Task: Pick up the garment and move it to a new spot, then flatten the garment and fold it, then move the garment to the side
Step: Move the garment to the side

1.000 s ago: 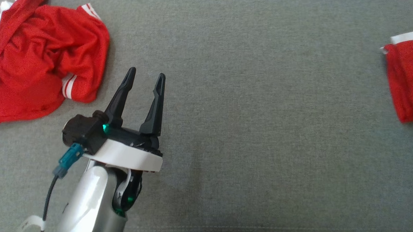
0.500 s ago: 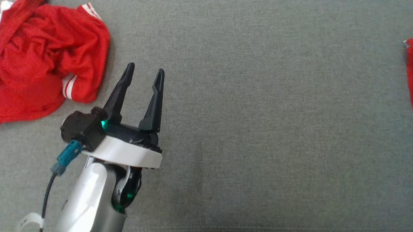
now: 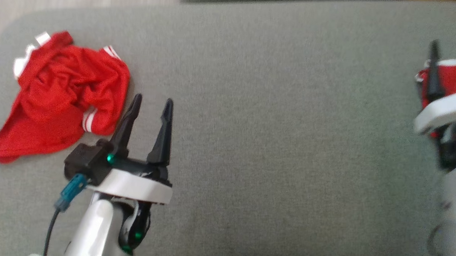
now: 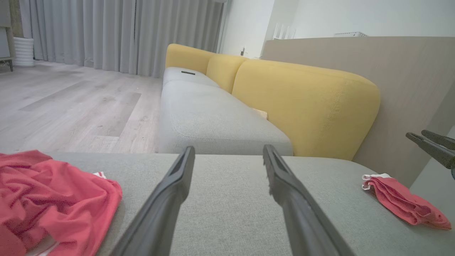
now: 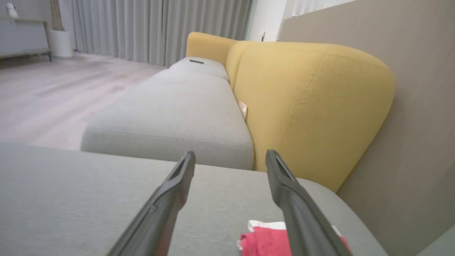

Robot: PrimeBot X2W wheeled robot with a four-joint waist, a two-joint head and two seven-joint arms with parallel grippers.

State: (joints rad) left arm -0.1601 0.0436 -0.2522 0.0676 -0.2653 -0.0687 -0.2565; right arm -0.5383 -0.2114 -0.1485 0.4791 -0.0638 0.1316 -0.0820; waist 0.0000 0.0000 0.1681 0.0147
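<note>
Standing newly apart, right gripper (image 5: 230, 154) jaws, folded garment (image 5: 265, 241) beneath

Cloth garment (image 3: 62, 99), matt woven cushion (image 3: 269, 144)

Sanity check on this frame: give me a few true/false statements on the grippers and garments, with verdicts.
1. The left gripper is open and empty. True.
2. The crumpled garment lies flat. False: it is bunched up on the cushion.
3. The right gripper is shut on the folded garment. False: its jaws stand apart, and that garment lies on the cushion.
4. The sofa back is yellow. True.
</note>
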